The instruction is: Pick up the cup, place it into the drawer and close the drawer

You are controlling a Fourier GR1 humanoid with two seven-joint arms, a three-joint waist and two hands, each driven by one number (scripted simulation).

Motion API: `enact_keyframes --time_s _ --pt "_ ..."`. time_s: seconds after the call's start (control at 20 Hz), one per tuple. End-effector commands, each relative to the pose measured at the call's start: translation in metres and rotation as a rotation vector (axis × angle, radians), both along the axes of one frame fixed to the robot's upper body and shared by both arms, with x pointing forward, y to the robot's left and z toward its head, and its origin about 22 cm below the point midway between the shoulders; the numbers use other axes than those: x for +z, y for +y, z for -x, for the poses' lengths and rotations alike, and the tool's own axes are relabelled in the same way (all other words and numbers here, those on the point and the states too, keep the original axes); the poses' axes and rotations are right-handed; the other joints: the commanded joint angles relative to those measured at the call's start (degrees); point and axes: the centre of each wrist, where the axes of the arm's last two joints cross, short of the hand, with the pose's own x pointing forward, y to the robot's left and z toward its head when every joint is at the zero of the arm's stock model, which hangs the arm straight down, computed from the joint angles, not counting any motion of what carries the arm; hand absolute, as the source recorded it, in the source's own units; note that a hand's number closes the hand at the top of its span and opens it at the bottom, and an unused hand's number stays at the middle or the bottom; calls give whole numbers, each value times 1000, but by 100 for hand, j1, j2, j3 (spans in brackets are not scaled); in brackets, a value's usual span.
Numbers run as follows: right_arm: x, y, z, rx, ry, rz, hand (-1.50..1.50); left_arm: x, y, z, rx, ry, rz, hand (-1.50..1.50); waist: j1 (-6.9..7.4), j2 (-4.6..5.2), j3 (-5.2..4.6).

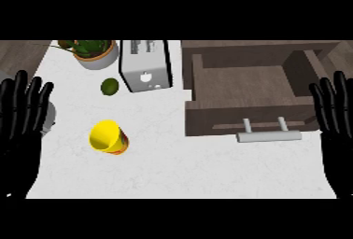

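View from above of a white bench [207, 172]. A yellow cup [108, 137] sits on the bench's left half, out in the open and touching nothing. Its wide yellow mouth faces the viewer, and a red and orange band shows on its lower side. Whether it stands upright or leans cannot be told from this angle.

To the right of the cup, well apart from it, a dark wooden drawer [241, 88] stands pulled open, its wooden floor showing. A silver bar handle [269, 136] juts from its front panel, toward the viewer.

At the far edge of the bench, a silver toaster [144, 65] stands just left of the drawer. Left of the toaster is a potted plant [93, 51] in a pale pot. A small round green fruit [109, 87] lies between the plant and the cup.

The left hand [21, 126] shows at the left edge, black, flat, fingers straight and pointing up, holding nothing. The right hand [338, 121] shows at the right edge in the same pose, beside the drawer's right side, fingers spread and holding nothing.
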Motion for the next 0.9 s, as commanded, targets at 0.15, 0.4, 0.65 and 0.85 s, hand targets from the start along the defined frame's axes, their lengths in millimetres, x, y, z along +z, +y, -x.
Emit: enact_keyframes --time_s 0.15,0.4,0.65,0.85 --pt "-11 14 0 35 15 13 -150 3 -33 -17 160 1 12 -150 206 15 -43" --pt "-8 3 3 157 102 -49 -150 -18 -47 -20 215 117 216 -150 189 15 -46" --pt "-8 -1 -3 137 110 -46 -150 -31 -63 -33 221 122 213 -150 214 12 -46" --pt "-11 2 -9 126 107 -46 -150 -37 -62 -35 228 121 217 -150 221 12 -47"
